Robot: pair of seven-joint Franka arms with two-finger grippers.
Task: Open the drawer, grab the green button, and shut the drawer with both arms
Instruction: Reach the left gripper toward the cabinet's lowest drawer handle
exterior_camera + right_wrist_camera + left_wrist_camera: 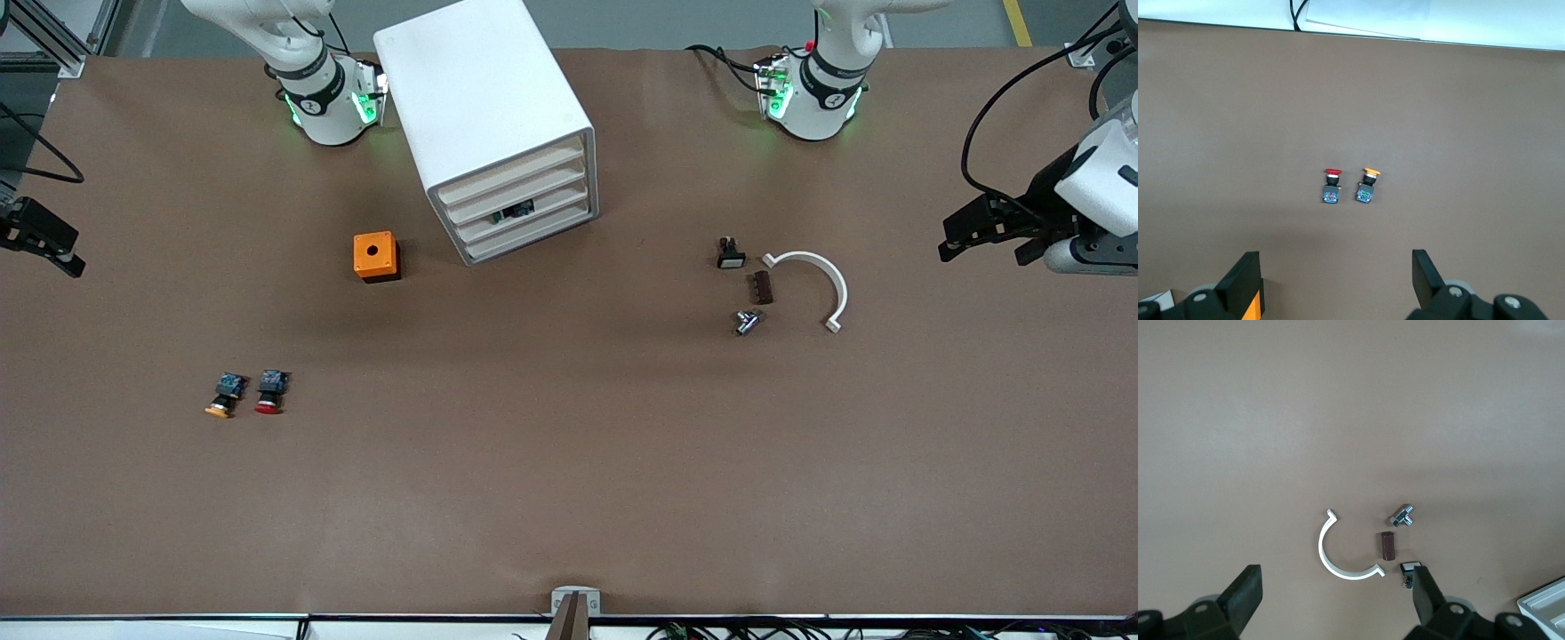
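A: Where does everything stand?

B: The white cabinet (498,124) sits between the arm bases, its third drawer (526,214) shut, the button (516,212) just glimpsed through the front notch.

A: And the arms?

B: Both wait at the table's ends. The left gripper (982,238) and right gripper (44,240) hang spread wide, holding nothing.

A: How will it handle?

B: The drawer looks light, stiff plastic; hook the notch. The button seems small, hard; pinch its black body.
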